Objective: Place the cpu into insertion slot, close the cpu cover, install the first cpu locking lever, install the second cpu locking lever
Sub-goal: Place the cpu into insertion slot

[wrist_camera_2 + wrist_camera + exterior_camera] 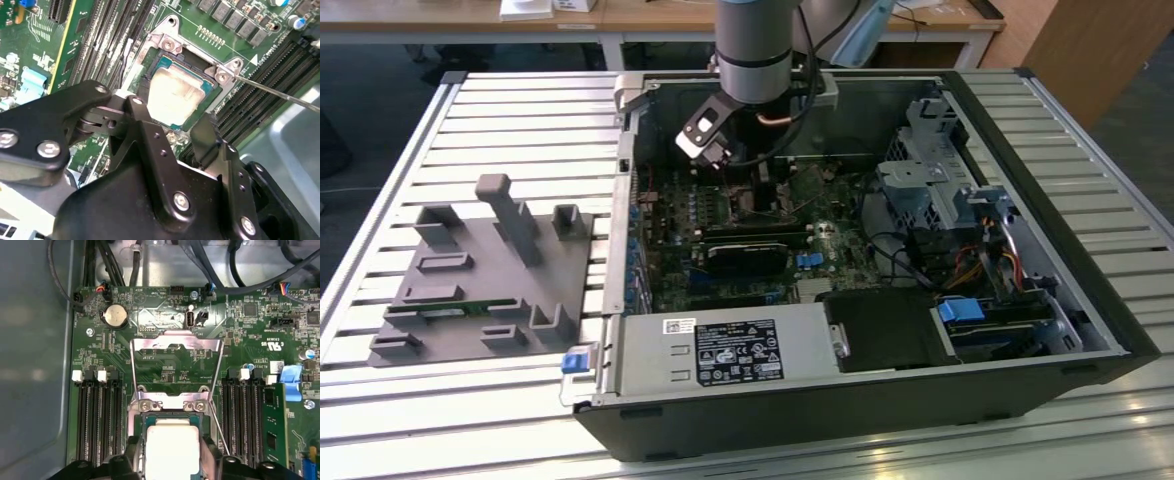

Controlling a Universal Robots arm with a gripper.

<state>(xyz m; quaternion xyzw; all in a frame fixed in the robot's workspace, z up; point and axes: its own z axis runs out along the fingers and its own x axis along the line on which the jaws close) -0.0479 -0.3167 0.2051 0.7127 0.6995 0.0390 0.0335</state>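
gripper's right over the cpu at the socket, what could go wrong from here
1. The cpu lies in the insertion slot with the gripper close over it. Whether it sits flat is hard to tell, and pressing on a tilted chip could damage the socket.
2. The cpu cover is flipped open and a thin metal lever juts out beside the slot. The gripper could snag either one.

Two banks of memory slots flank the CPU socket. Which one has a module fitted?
The bank beside the light-blue connector: a green module stands at its outer edge, while the other bank is bare.
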